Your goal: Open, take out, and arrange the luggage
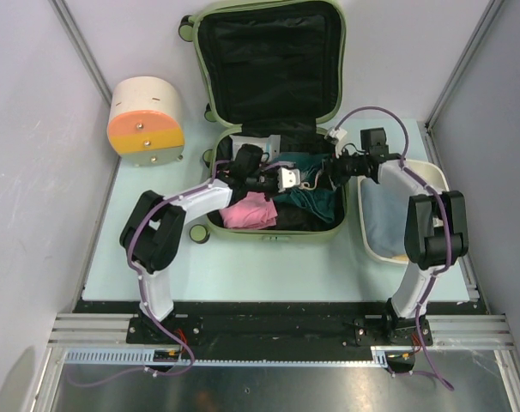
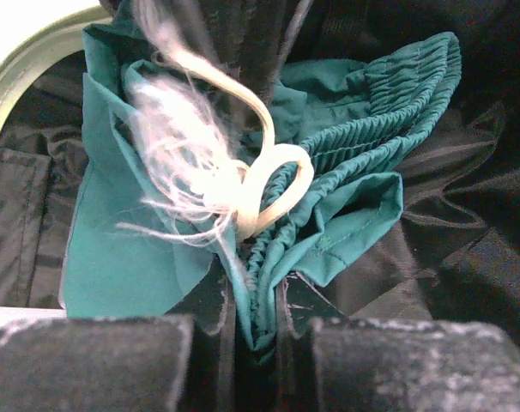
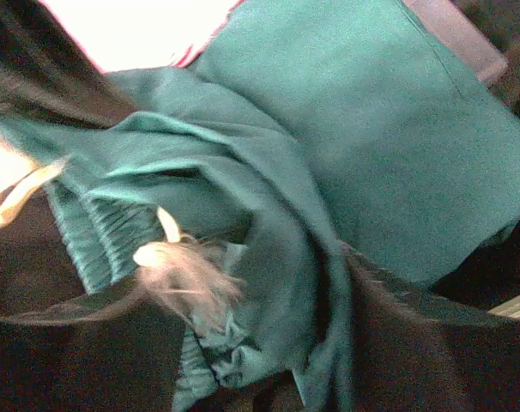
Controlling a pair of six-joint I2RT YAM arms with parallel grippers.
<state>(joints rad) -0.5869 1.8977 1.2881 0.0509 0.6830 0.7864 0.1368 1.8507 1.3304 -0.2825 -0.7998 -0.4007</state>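
Note:
The luggage (image 1: 277, 233) lies open on the table, its black-lined lid (image 1: 269, 64) tilted back. In its lower half lie a teal garment (image 1: 316, 202) and a pink garment (image 1: 250, 210). My left gripper (image 1: 287, 180) hangs over the middle of the case. In the left wrist view it (image 2: 256, 343) is shut on the teal garment's (image 2: 354, 137) gathered waistband, just below a frayed white drawstring (image 2: 269, 184). My right gripper (image 1: 322, 176) faces it from the right. The blurred right wrist view shows it (image 3: 269, 343) with its fingers (image 3: 71, 352) apart and teal cloth (image 3: 371, 129) loosely bunched between them.
A white oval basin (image 1: 432, 176) stands right of the case, under the right arm. A cream-and-orange drum-shaped container (image 1: 146, 120) sits at the back left. Grey walls close in both sides of the pale table (image 1: 269, 275).

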